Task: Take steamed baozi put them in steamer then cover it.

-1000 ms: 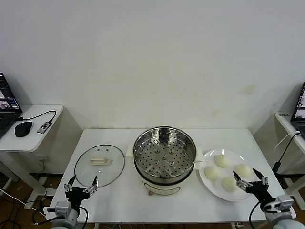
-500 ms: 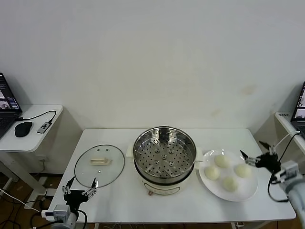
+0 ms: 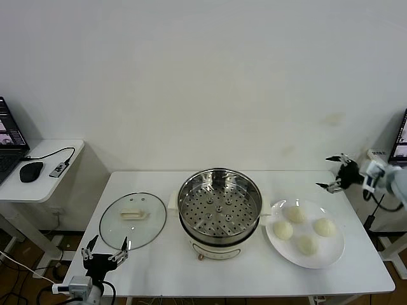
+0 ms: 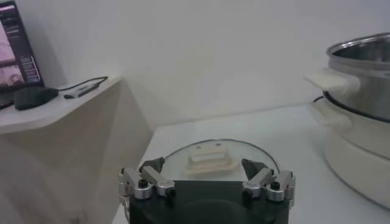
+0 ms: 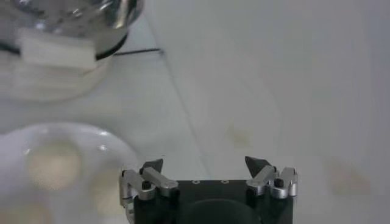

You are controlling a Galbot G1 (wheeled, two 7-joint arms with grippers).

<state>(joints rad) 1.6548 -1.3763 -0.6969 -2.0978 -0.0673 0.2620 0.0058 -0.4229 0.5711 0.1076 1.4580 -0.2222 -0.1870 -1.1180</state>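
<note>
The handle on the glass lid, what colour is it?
The handle on the glass lid is cream; the left wrist view shows it best.

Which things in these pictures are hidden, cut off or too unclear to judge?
- Steamer: in the left wrist view the picture's edge cuts it off, so the tray does not show.
- Plate with the buns: the right wrist view is blurred and cut off, so the four cannot be counted there.
- Lid: in the left wrist view the left tool hides its near rim.
- Right tool: small in the head view.
</note>
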